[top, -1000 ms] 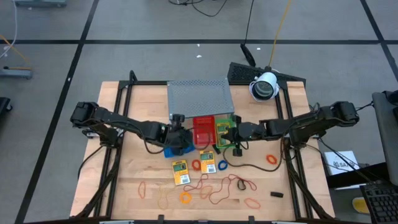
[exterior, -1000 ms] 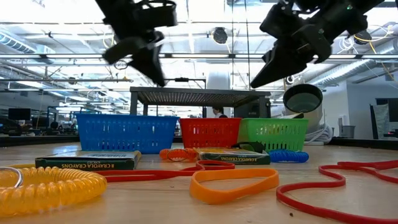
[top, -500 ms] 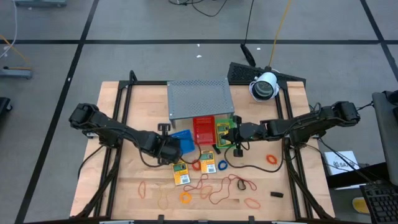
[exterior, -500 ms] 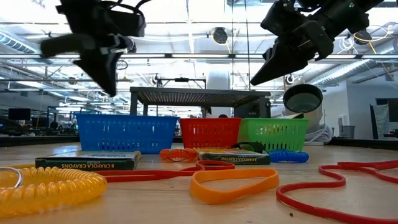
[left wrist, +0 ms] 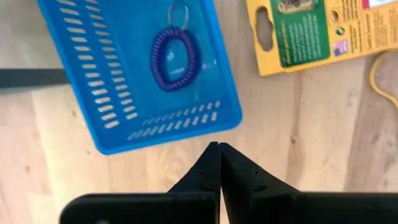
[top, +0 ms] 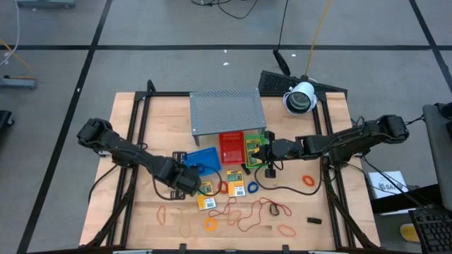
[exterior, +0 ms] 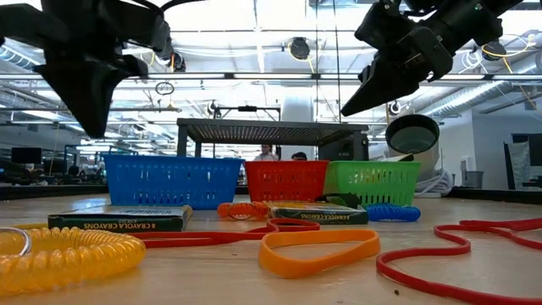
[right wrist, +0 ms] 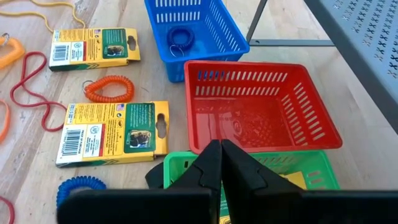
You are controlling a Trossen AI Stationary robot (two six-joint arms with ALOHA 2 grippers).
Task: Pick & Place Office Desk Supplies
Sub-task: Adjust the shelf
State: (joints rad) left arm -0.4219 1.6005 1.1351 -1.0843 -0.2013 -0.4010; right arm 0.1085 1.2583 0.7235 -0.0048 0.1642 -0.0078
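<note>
Three trays are sitting in a row: the blue tray [right wrist: 194, 31], red tray [right wrist: 261, 115], green tray [right wrist: 311, 174]. Two crayon packets [right wrist: 112, 132] are lying at the blue tray's 6 and 4 o'clock. The wrist views are showing the purple coil ring [left wrist: 174, 57] inside the blue tray. The left hand [left wrist: 219, 163] and right hand [right wrist: 219, 158] are both staying closed, holding nothing.

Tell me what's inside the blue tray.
The blue tray holds one purple coil ring with a small metal loop attached, lying on its floor. Nothing else shows inside, and nothing covers it.

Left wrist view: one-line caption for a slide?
Shut left gripper hovers beside the blue tray holding a purple coil ring, crayon packet nearby.
</note>
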